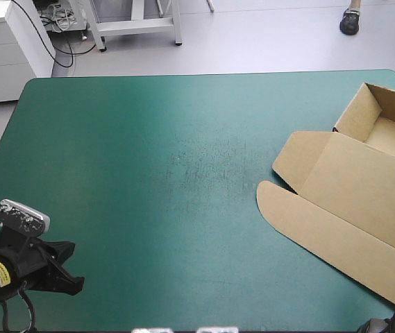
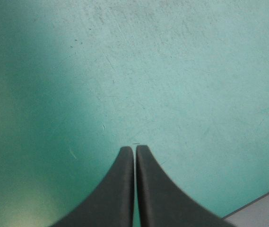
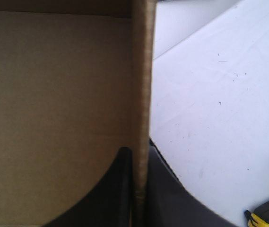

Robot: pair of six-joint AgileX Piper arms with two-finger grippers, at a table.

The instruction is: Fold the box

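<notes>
A brown box [image 1: 364,191] lies at the right side of a teal-green desk [image 1: 135,125] and runs past the right edge of the high view. Its far part is an open tray with walls raised. Its lid [image 1: 336,215] lies flat, reaching toward the near left, with a rounded flap toward the middle of the desk.

We judge the board to be light and stiff, likely to bend only along its creases and to slide easily on the desk. It is best taken by a thin edge, such as a wall or the lid's rim, not by a flat face.

The right end effector [image 3: 138,147] has such a hold. Its black fingers are all but pressed together, pinching an upright wall [image 3: 141,71] edge-on. We cannot see in the high view where on the box this hold sits.

The left end effector [image 2: 135,149] is pressed together and holds nothing. It hovers over bare desk at the near left corner, well apart from the box.
</notes>
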